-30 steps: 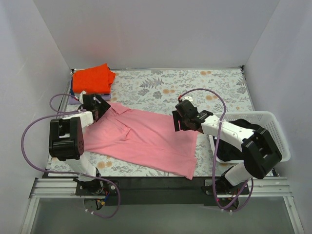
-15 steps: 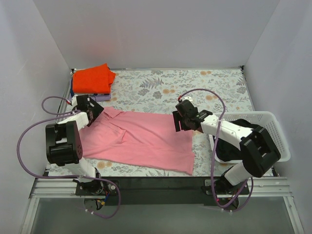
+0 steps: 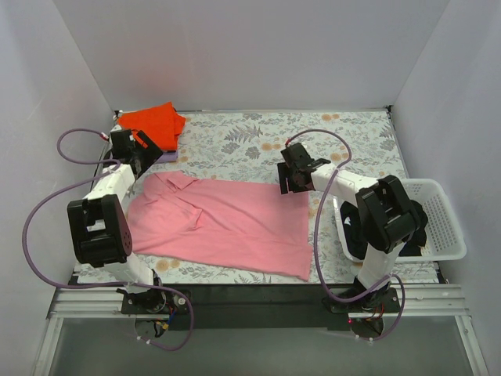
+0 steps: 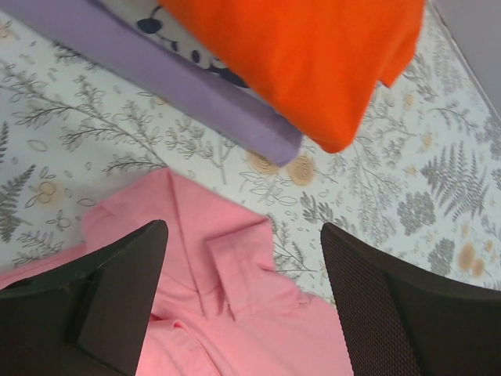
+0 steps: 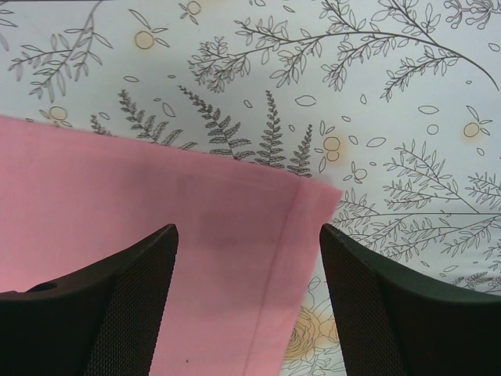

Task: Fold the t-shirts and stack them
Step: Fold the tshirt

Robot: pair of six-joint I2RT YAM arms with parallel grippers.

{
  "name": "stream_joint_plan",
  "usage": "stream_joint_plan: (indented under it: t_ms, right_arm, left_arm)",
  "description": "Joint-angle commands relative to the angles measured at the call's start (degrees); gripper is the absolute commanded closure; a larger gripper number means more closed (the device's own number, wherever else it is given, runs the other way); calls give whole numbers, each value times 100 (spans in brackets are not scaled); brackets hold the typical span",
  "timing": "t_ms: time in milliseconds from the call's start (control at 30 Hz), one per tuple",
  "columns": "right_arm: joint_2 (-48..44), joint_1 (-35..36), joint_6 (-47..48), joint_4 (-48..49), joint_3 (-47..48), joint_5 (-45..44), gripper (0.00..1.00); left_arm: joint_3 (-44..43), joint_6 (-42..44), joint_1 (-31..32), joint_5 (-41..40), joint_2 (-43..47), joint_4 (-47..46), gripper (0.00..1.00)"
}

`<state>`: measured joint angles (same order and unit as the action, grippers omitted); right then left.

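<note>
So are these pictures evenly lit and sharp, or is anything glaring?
Top external view: soft, even light, no glare, faint shadows around the light pink cloth t-shirt. Left wrist view: the bright orange-red folded shirt looks flat, oversaturated. Right wrist view: sharp, the pink hem line crisp.

Purple garment [image 4: 180, 86] mostly hidden under orange t-shirt [image 4: 313, 47]; basket [image 3: 445, 227] contents behind right arm [image 3: 387, 215] unclear.

Walls: plain white panels, a back wall [image 3: 250, 55], a left wall [image 3: 39, 117] and a right wall [image 3: 462, 102], closing in three sides
Tabletop [image 3: 235, 133]: pale covering printed with grey ferns and small orange flowers, reaching both far corners
Near edge: metal rail [image 3: 86, 301], dull grey surface beyond it
Light: soft, even, faint shadows
</note>
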<state>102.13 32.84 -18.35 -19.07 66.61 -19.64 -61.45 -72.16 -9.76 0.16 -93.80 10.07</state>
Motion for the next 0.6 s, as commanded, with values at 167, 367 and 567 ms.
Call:
stream_joint_plan:
  t_ms: [167,367,567]
  right_arm:
    - [281,-304,-63,123,274,-5,22]
    - [448,-383,-90,123,361,-92,23]
    - [641,-524,-187,123,362,-154,28]
  left_arm:
    - [-245,589,53,775,520,417,22]
    - [-95,563,62,818,512,312,23]
    - [-16,571,71,863,556,285,23]
